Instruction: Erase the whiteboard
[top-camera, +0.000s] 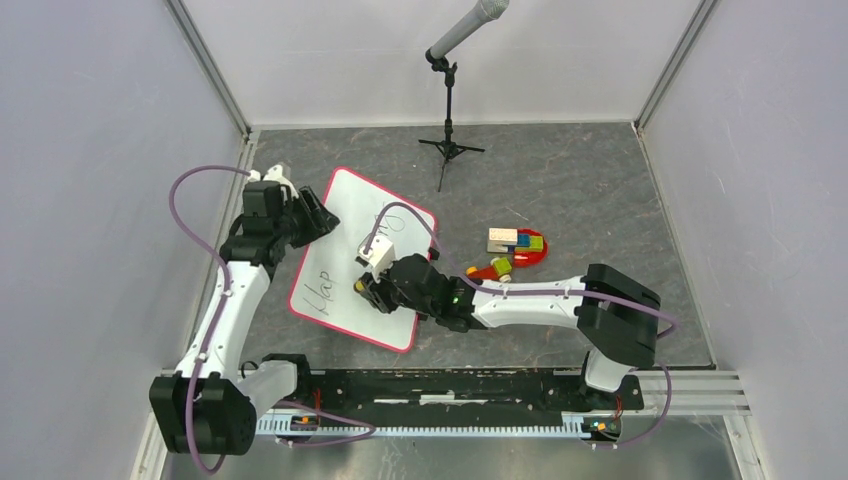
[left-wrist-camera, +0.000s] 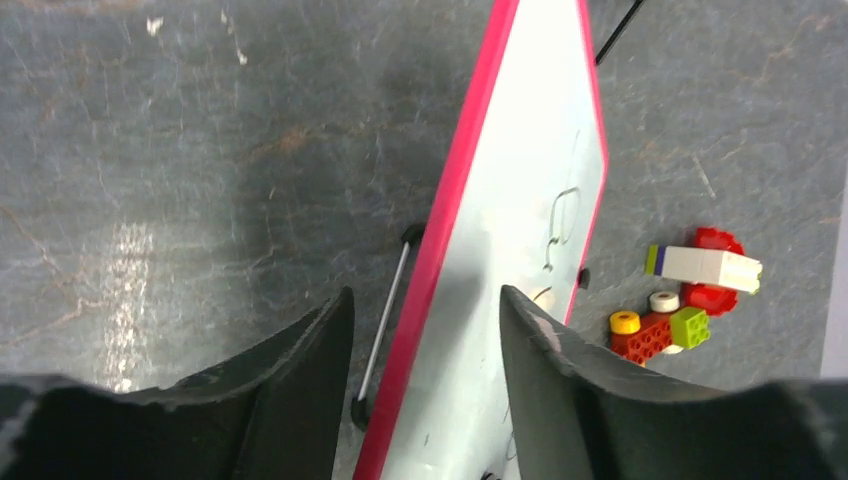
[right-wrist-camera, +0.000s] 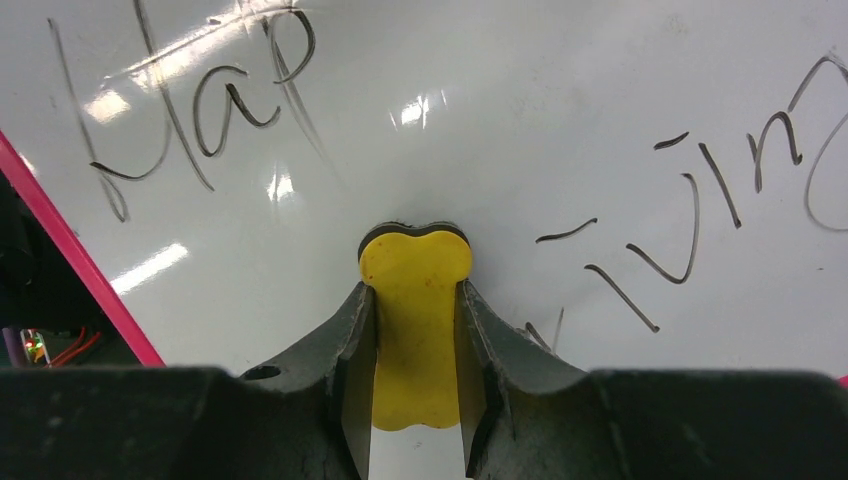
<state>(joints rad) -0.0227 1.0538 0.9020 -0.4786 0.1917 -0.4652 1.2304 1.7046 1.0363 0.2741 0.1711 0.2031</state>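
Right wrist view: the right gripper (right-wrist-camera: 414, 288) is clamped on a yellow eraser (right-wrist-camera: 415, 255), with the eraser's front end up against the whiteboard (right-wrist-camera: 480, 110). There's black handwriting (right-wrist-camera: 200, 110) on either side of it and a bare white patch around the eraser itself. Over on the other arm, the left gripper (left-wrist-camera: 425, 293) has its jaws apart. It's straddling the board's pink frame (left-wrist-camera: 438, 240) at the far left edge, not pinching it as far as I can see. From the top camera, the board lies at an angle on the grey tabletop (top-camera: 600, 180), left of centre. A little pile of toy bricks (top-camera: 512, 250) sits near its right side, and a mic stand (top-camera: 449, 120) is at the back.
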